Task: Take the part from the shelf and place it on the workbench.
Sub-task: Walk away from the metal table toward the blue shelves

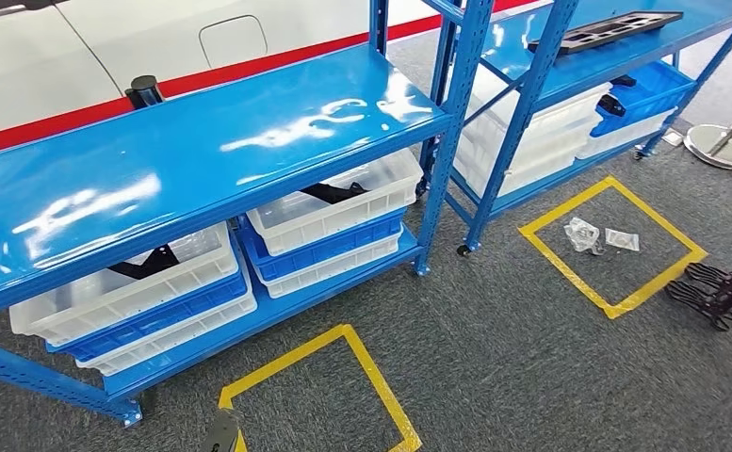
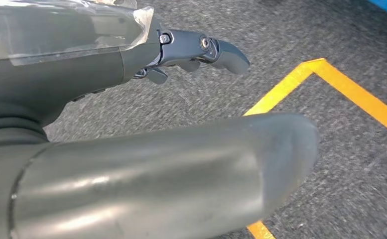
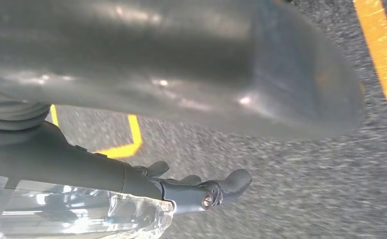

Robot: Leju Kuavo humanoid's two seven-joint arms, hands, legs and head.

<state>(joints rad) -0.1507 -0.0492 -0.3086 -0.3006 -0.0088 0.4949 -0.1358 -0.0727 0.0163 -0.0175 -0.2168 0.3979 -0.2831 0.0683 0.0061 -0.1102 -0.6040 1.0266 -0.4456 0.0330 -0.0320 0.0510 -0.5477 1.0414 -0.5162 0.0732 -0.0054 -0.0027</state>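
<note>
**Both hands empty over the carpet, part on the far shelf**

The left hand hangs above grey carpet beside a yellow tape square, fingers apart, holding nothing. Ahead stands the blue workbench, white bins beneath it. Further right, the black part lies on the shelf top. The right hand hangs likewise spread and empty.

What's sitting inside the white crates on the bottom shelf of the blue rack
Both top white crates hold dark parts: one in the left crate, one in the right crate. The blue shelf above hides most of each interior, and the stacked crates underneath conceal their contents.
</note>
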